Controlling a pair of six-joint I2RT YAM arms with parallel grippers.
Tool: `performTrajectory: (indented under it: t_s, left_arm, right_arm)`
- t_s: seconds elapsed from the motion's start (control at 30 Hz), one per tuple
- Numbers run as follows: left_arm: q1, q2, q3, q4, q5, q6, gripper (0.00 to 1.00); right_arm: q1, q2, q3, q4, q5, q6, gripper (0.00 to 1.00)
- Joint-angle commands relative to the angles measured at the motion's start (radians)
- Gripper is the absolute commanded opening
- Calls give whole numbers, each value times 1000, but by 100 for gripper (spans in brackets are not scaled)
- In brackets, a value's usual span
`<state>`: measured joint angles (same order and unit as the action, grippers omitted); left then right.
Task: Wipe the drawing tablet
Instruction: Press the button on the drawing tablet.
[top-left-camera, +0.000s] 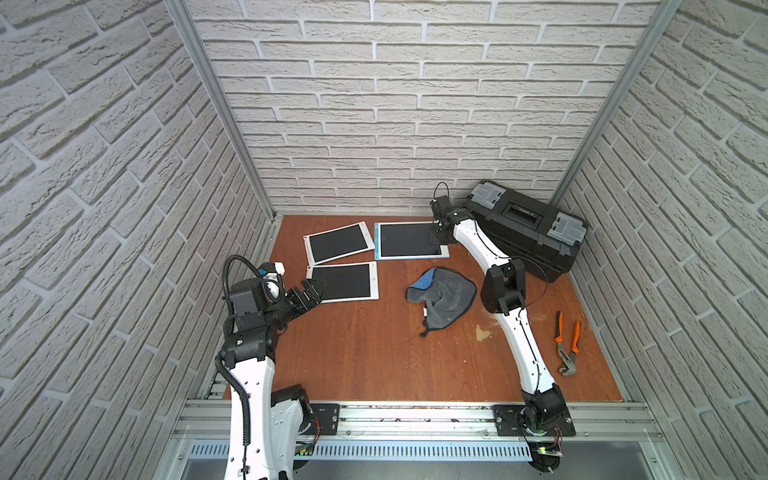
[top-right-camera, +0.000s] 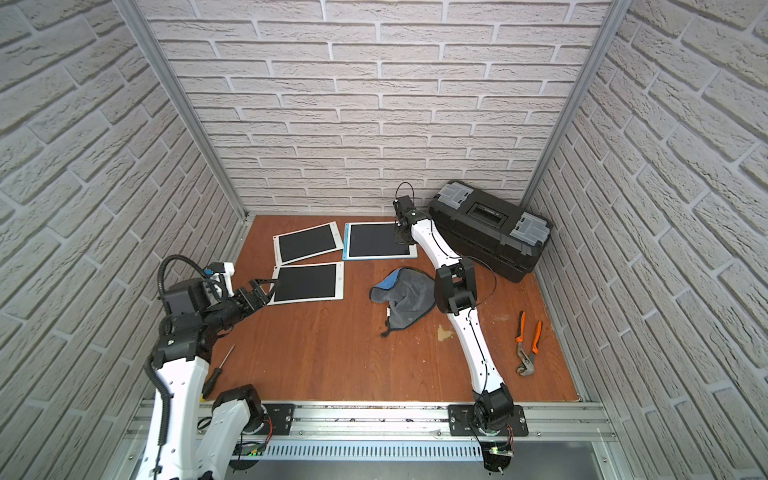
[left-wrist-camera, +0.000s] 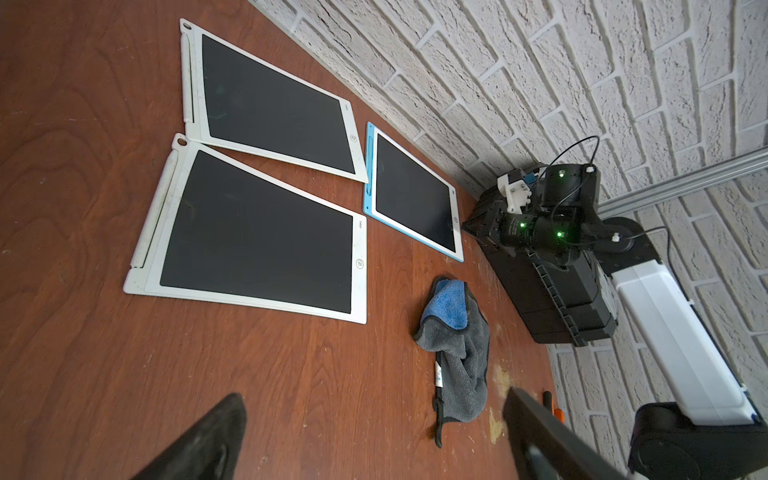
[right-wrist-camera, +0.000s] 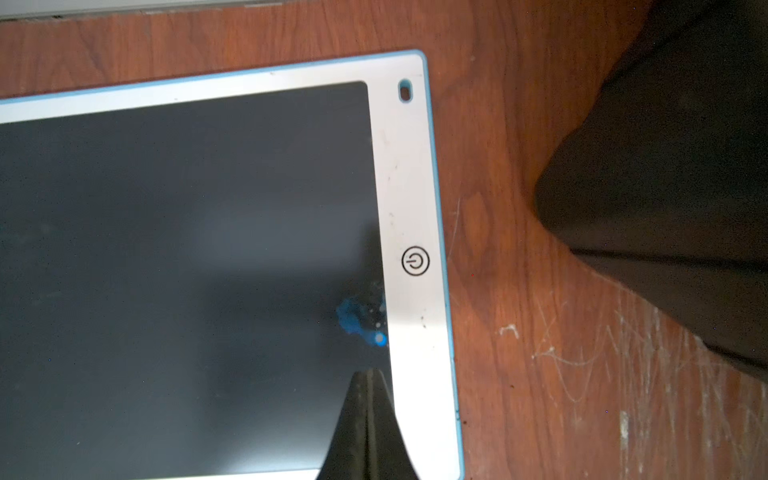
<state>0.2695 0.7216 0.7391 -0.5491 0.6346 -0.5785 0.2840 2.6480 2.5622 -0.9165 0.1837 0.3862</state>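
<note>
The blue-edged drawing tablet (top-left-camera: 409, 241) lies flat at the far middle of the table (top-left-camera: 374, 353), right of the far white tablet (top-left-camera: 338, 242). The right gripper (right-wrist-camera: 368, 380) points down over its right edge, jaws pressed together on nothing, tips close to a blue smudge (right-wrist-camera: 357, 318) on the dark screen. The grey-and-blue cloth (top-left-camera: 446, 297) lies loose just nearer. The left gripper (top-left-camera: 315, 289) hovers at the near white tablet's (top-left-camera: 343, 281) left edge, jaws spread wide and empty

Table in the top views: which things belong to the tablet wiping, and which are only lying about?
Job: blue-framed tablet, far white tablet, near white tablet, grey cloth.
Lying about: black toolbox, orange pliers, screwdriver.
</note>
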Motion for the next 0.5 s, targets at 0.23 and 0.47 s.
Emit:
performTrajectory:
  t_s: [0.23, 0.47]
  left_arm:
    - [8, -5, -9, 38, 19, 9, 98]
    - [8, -5, -10, 40, 23, 9, 98]
  right_arm:
    - [-11, 59, 87, 99, 109, -81, 2]
    - [-35, 109, 113, 75, 66, -65, 2]
